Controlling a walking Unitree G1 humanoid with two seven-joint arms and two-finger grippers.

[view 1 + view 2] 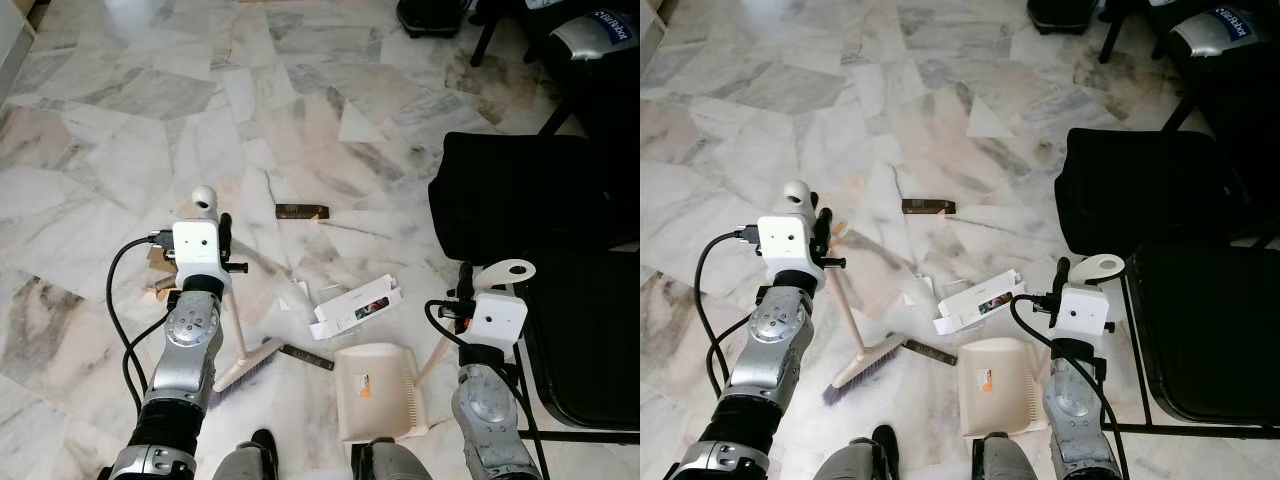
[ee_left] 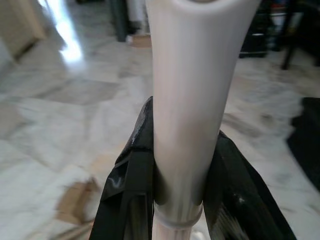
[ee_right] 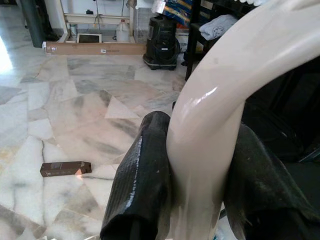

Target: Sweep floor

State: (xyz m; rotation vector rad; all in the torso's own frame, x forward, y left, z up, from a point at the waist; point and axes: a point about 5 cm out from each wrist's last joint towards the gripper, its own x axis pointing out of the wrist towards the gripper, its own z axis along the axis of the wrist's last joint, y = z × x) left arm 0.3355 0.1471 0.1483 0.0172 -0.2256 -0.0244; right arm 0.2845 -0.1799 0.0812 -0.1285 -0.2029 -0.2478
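Left hand (image 2: 180,200) clamped around broom handle (image 2: 187,100)

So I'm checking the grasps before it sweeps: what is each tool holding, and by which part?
Left tool grips the broom on its white handle. Right tool grips the dustpan on its cream handle.
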